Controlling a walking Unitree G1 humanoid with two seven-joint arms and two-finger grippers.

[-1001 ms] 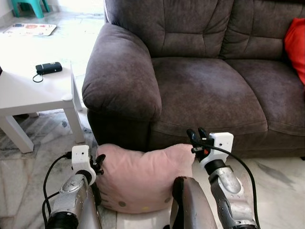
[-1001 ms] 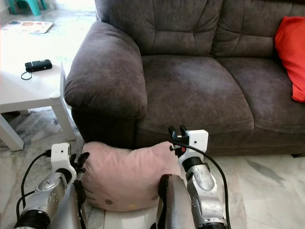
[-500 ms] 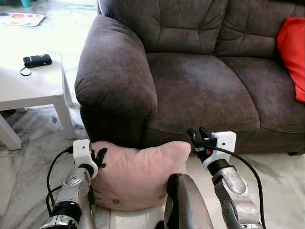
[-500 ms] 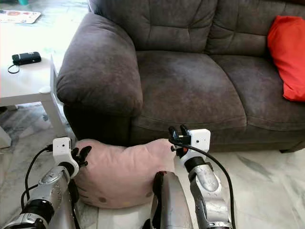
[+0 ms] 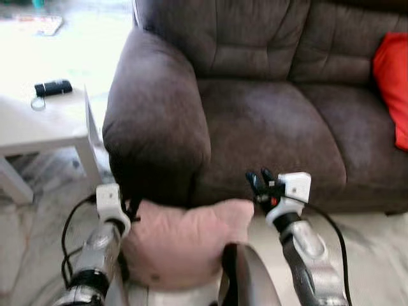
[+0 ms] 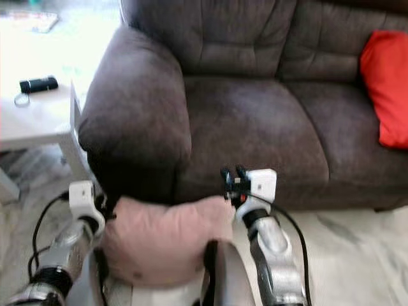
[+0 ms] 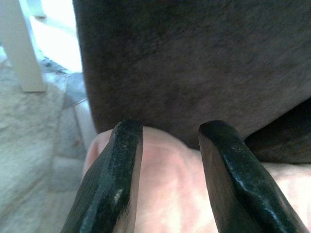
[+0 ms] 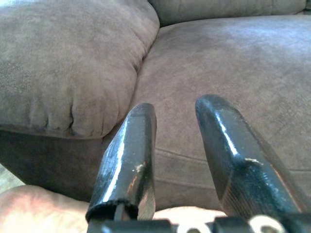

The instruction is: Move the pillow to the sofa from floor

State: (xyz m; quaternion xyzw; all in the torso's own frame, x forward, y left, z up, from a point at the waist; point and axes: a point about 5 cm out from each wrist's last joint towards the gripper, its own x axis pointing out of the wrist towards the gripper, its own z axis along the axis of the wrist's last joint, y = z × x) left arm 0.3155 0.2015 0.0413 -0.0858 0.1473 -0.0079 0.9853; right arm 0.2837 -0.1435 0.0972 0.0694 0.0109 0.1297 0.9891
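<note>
While blur softens the head views, the pillow (image 5: 185, 245) sits at the sofa (image 5: 268, 121) front, below the armrest, pressed between both arms. Left gripper (image 7: 170, 170): fingers apart, on pillow's left edge. Right gripper (image 8: 182, 160): fingers apart, above pillow's right corner. Red cushion (image 6: 384, 86) at sofa's right end.

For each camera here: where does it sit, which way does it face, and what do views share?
Eye views: head stereo pair, looking forward and down at the sofa, pillow and both arms.
Left wrist: looks along the left gripper at pillow and sofa arm.
Right wrist: looks along the right gripper over the sofa seat.
Shared: sofa and pillow appear in every view.
</note>
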